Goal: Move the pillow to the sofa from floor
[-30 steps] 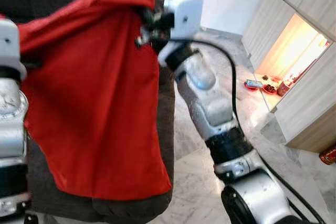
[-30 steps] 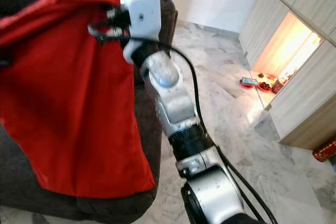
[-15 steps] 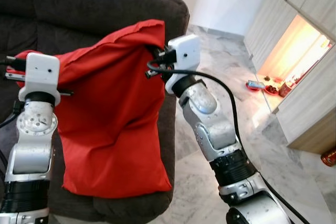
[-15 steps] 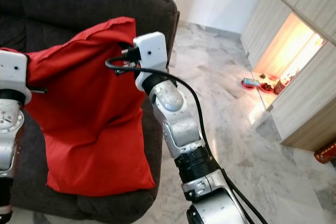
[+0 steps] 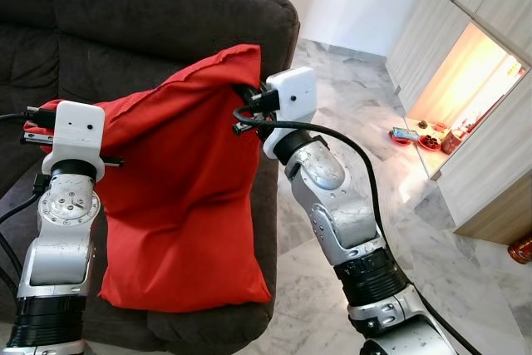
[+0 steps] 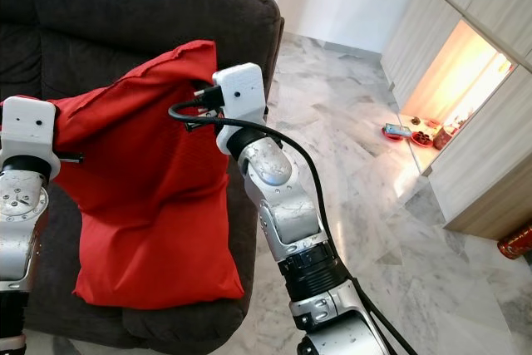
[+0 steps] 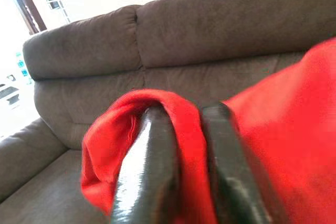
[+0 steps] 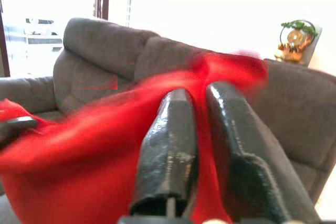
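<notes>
A soft red fabric pillow [image 5: 179, 197] is held up on a dark grey upholstered sofa [image 5: 158, 18], its lower part resting on the sofa's seat. The left gripper [image 7: 184, 129] is pinched on the pillow's upper left corner, and the right gripper [image 8: 202, 114] is clamped on its upper right corner. Pale marble floor [image 5: 349, 114] lies open beside the sofa's right armrest.

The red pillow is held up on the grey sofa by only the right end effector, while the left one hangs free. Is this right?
Not quite. Both hold the red pillow: the left wrist view shows the left end effector pinching a corner, and the right end effector grips another. Its lower part does rest on the grey sofa.
</notes>
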